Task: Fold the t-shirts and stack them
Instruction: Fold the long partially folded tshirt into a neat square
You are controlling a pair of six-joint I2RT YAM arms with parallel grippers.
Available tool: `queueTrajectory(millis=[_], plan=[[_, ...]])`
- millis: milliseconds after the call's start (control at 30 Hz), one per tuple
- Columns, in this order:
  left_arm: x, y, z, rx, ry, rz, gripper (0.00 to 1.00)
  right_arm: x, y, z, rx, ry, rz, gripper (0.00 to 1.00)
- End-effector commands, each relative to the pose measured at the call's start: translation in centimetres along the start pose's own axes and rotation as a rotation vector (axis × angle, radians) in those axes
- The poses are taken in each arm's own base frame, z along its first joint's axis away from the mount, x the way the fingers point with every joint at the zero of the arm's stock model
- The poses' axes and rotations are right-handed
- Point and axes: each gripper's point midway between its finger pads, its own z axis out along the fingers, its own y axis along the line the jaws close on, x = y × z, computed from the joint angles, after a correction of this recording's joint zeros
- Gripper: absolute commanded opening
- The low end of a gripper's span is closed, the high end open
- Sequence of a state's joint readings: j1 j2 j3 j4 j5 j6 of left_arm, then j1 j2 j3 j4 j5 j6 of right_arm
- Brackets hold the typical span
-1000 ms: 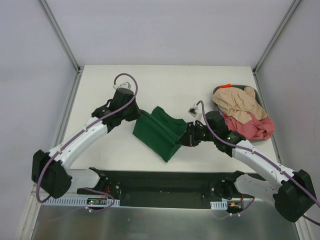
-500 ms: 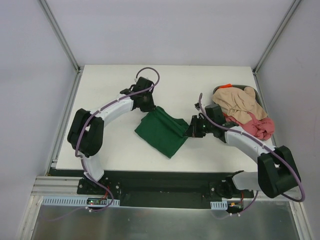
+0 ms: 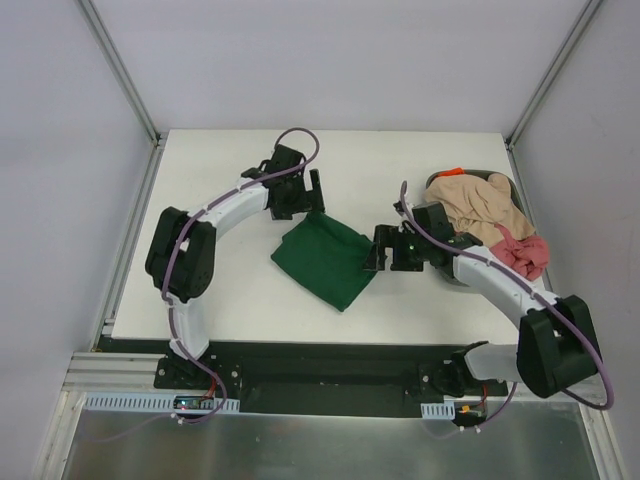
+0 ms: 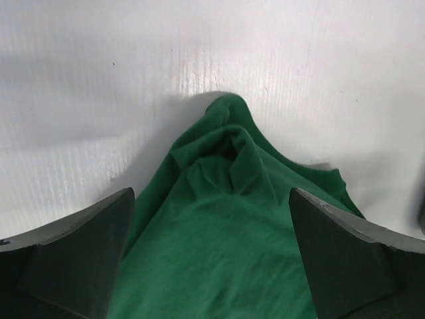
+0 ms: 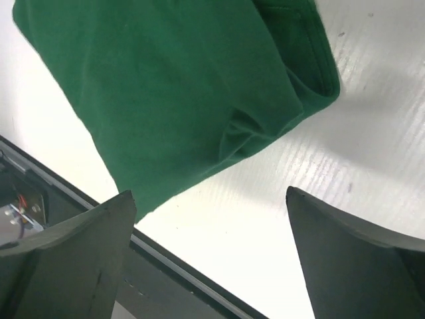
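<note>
The dark green t-shirt (image 3: 322, 260) lies folded into a rough square in the middle of the white table (image 3: 220, 290). My left gripper (image 3: 302, 198) hangs open over its far corner, and in the left wrist view the bunched cloth (image 4: 226, 199) lies between the spread fingers (image 4: 73, 259) without being pinched. My right gripper (image 3: 376, 250) stands open at the shirt's right edge. In the right wrist view its fingers (image 5: 352, 252) straddle bare table, with the green hem (image 5: 312, 73) just beyond. A beige t-shirt (image 3: 478, 205) and a pink-red one (image 3: 525, 255) lie heaped at the right.
A dark bin (image 3: 513, 187) at the right edge holds the beige and pink-red shirts, with an orange bit (image 3: 455, 171) at its far rim. A black rail (image 3: 330, 365) runs along the table's near edge. Metal frame posts (image 3: 120, 70) rise at the back corners.
Both grippers have opened and let go of the green shirt, which now lies flat and folded. A second ago both arms carried its edge away from me.
</note>
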State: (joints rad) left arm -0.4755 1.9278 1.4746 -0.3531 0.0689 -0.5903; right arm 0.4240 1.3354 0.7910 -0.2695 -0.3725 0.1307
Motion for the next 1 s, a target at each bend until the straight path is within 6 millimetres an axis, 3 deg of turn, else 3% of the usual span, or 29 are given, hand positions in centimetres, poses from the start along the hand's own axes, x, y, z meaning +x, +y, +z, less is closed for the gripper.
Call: queueTrajectory(millis=[0,100,200,300,400,567,633,800,967], plan=[[0.3,-2.0,-5.1,0.112,-0.006,0.029,0.99,-0.3,2.3,-3.0,-0.079,-0.053,-0.082,0.96],[2.2,-2.6,-6.9,0.17,0.028,0.03,0.99,0.5,4.2,-3.4,-0.188,-0.058,-0.096,0.96],[4.3,-3.4,-7.9,0.245,0.045,0.043,0.99,-0.4,6.1,-3.2,-0.276,-0.086,-0.101,0.96],[6.6,-4.3,-7.7,0.347,0.124,0.039,0.99,-2.5,6.8,-2.5,-0.291,-0.106,-0.094,0.96],[8.9,-3.7,-6.6,0.367,0.201,0.017,0.99,-3.6,6.8,-0.6,-0.285,-0.069,-0.081,0.96],[11.2,0.2,-3.5,0.221,0.241,-0.023,0.99,-4.2,3.7,3.6,-0.145,0.02,-0.043,0.96],[12.5,1.0,-2.7,0.194,0.279,-0.048,0.99,-4.0,2.0,5.5,-0.084,0.065,-0.034,0.96],[16.1,2.1,-2.3,0.161,0.331,-0.094,0.99,-4.8,-1.5,8.2,0.051,0.129,-0.032,0.96],[19.6,1.7,-3.7,0.134,0.351,-0.116,0.99,-6.2,-1.1,8.6,0.02,0.15,-0.057,0.96]])
